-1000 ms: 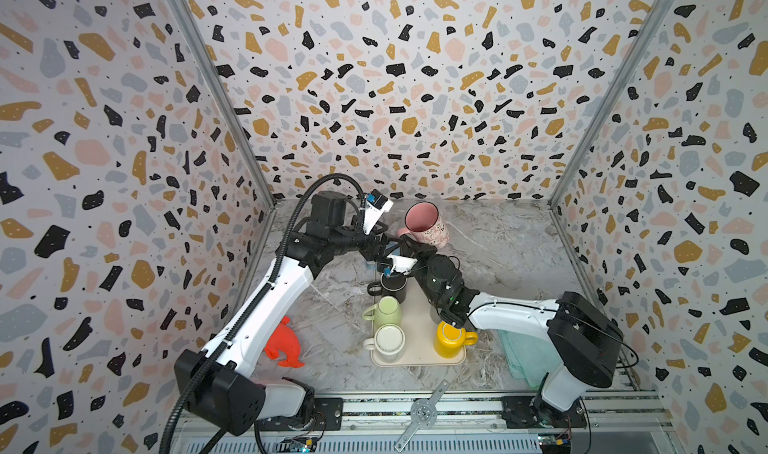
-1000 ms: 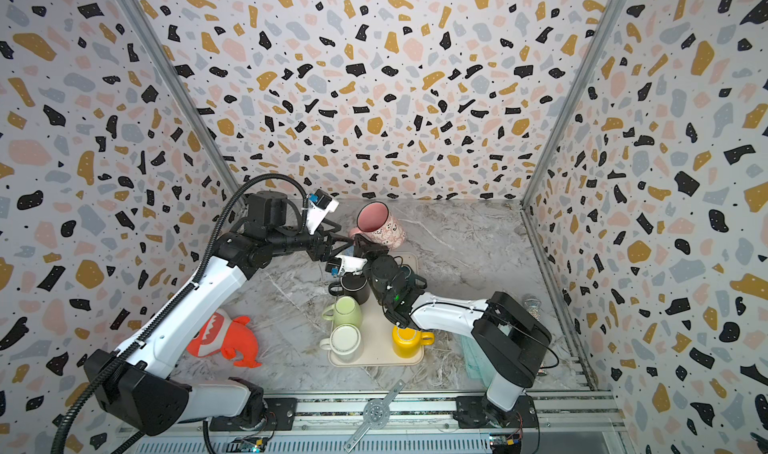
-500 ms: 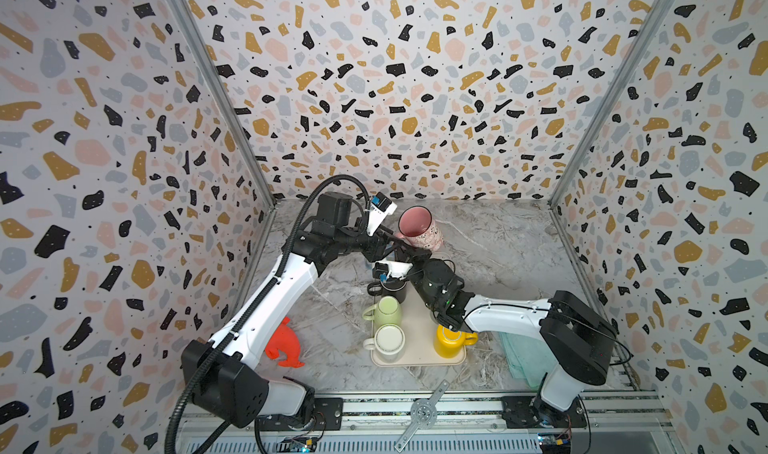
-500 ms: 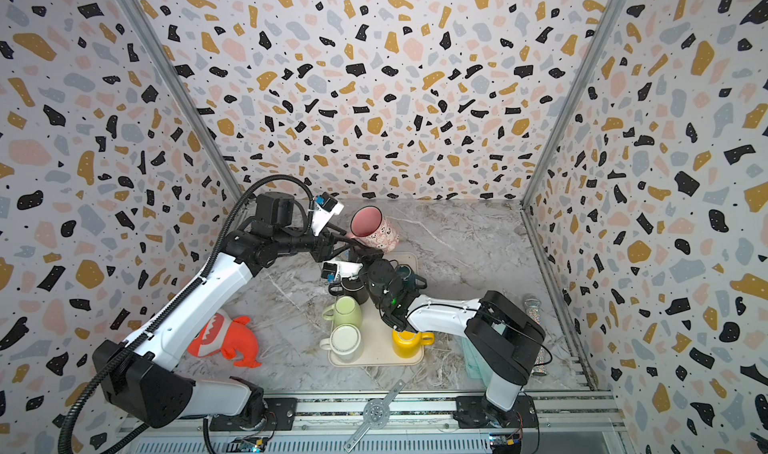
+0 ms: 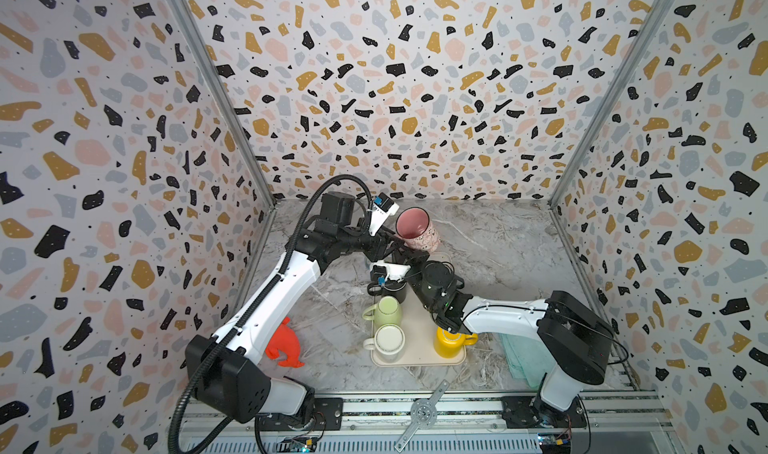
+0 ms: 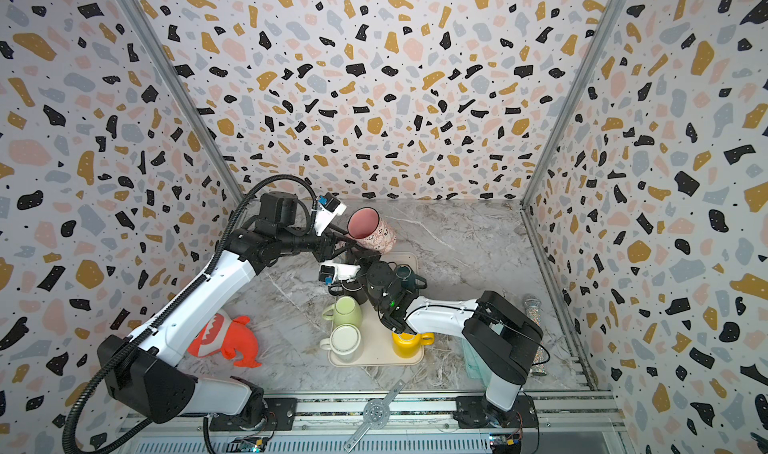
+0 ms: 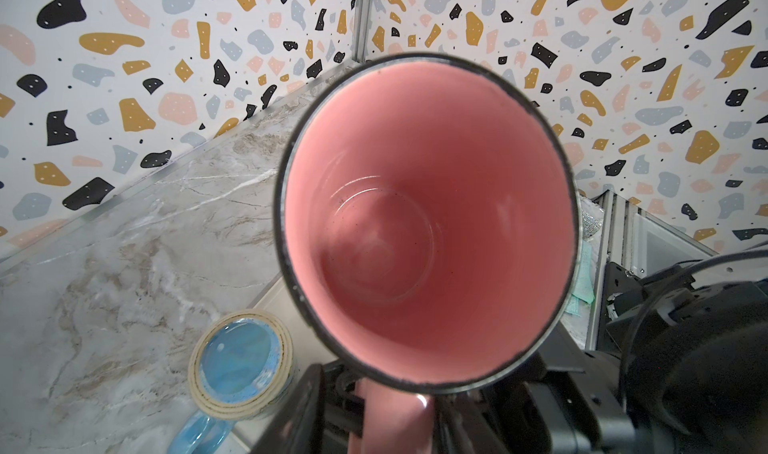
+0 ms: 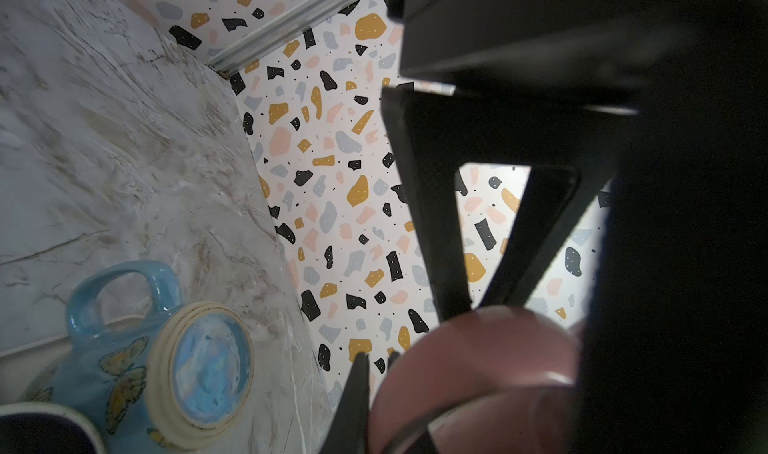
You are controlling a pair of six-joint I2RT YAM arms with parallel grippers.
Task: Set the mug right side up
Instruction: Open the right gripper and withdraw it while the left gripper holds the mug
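the mug (image 5: 415, 231) hangs in the air over the far end of the tray (image 5: 419, 341), tilted, its pink mouth turned up and toward the left arm. the left fingers (image 7: 309, 414) sit narrow on either side of its handle. whether they press it i cannot tell. the right fingers (image 8: 436, 231) are pinched together from below, tips on the mug's pink surface, but which part they nip is too blurred to say. both pairs crowd the same spot.

just under the mug a blue mug (image 7: 241, 364) stands bottom up on the tray's far end. the right arm lies across the tray, close over a black mug (image 5: 392, 291). a green mug (image 5: 386, 312), a white mug (image 5: 389, 340) and a yellow mug (image 5: 449, 341) fill the near end. an orange shark (image 5: 286, 343) lies on the worktop (image 5: 498, 256) left of the tray and a cloth (image 5: 519, 358) right of it.
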